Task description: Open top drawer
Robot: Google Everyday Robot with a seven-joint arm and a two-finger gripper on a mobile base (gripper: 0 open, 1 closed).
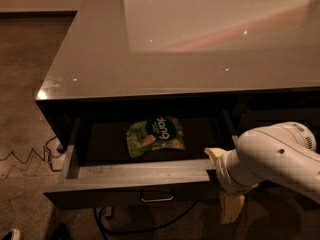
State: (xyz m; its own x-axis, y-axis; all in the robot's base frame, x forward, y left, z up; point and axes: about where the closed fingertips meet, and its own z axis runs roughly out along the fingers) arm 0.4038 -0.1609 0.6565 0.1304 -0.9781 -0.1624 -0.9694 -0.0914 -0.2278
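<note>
The top drawer is standing well out beneath the desk. The tool is sitting at its right end; it is open. Off-centre pulling would risk skewing and jamming.

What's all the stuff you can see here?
Cabinet top: one, shiny grey, above the drawer.
top drawer: one, dark grey, pulled open.
Metal pull: one, silvery, centre of the drawer front.
Snack bag: one, green, lying inside the drawer.
Cables: a few, dark, on the floor at left and under the drawer.
Floor: brownish, at left.
Robot arm: one, white, at right.
gripper: one, cream, at the drawer front's right end.
</note>
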